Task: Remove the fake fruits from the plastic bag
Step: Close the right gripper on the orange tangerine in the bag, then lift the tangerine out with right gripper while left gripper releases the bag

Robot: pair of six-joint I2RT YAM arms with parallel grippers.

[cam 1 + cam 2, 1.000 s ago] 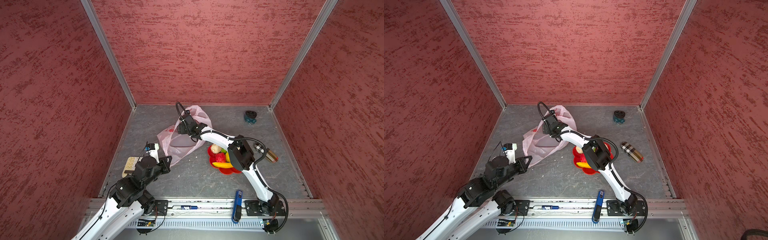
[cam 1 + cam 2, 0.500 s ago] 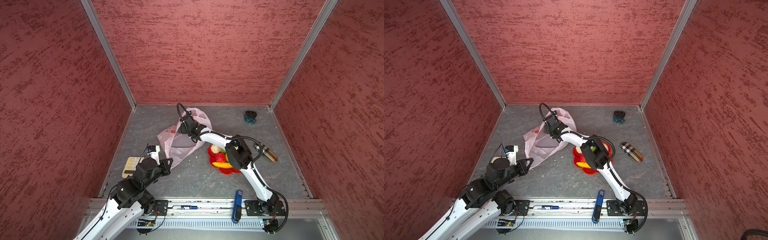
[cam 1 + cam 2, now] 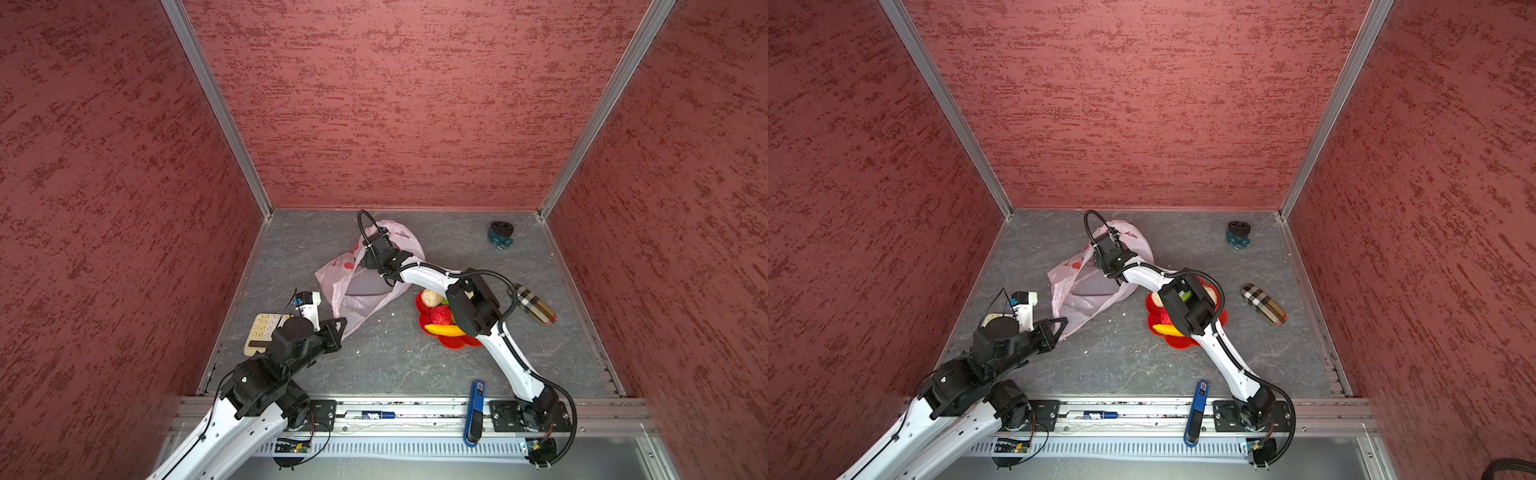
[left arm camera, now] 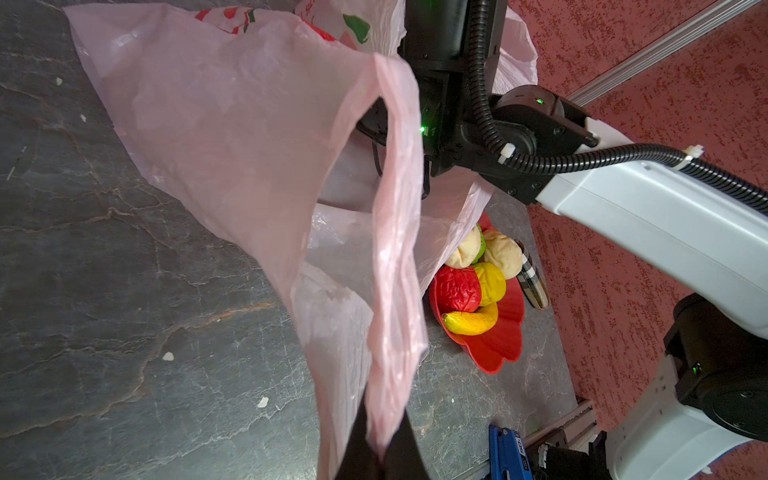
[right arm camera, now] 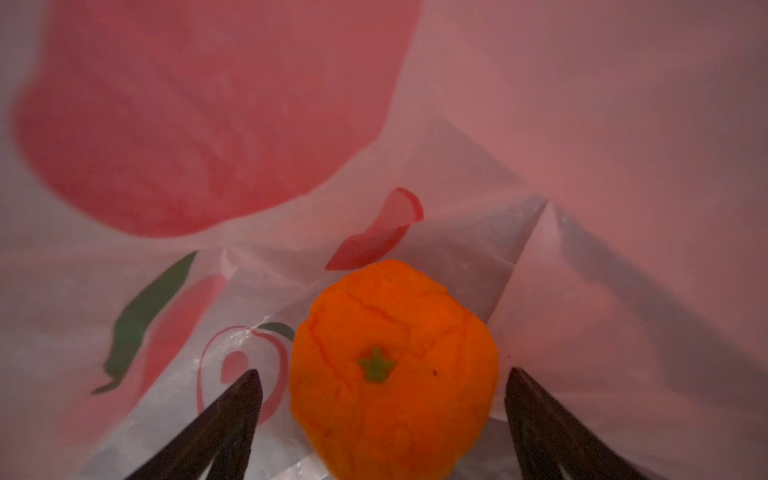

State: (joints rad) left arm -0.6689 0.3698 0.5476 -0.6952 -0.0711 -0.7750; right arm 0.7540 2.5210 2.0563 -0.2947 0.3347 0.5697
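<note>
Item: thin, translucent pale-pink plastic bag (image 3: pixel 361 309) printed with fruit motifs. It lies on the grey stone-patterned worktop (image 3: pixel 395 365) with its mouth held open. Holder: left gripper (image 4: pixel 376 449), jaws pressed together on one loop handle, with the film drawn taut from them. That arm reaches low and forward from the near-left corner. Change over the last second: slight. The right arm's elbow has swung a little toward the bag, its wrist stays at the bag's mouth, and the bag and left arm lie much as they did. Reading: the reach looks finished, and closing on the fruit is the step in hand. Right gripper (image 5: pixel 382 374): inside the bag, jaws spread wide either side of a bumpy orange fake fruit with a green star-shaped stem (image 5: pixel 395 316), neither tip visibly touching it. That arm arches from the near-right base over the dish, forearm sloping down into the bag. Already out, in the red flower-shaped plastic dish (image 4: pixel 494 353) just beside the bag: yellow banana (image 4: pixel 471 322), bumpy red fruit (image 4: pixel 457 289), yellow lemon-like fruit (image 4: pixel 490 284), two beige round fruits (image 4: pixel 505 255) and a sliver of green fruit (image 4: pixel 481 245). Remaining: the orange one appears to be the last.
</note>
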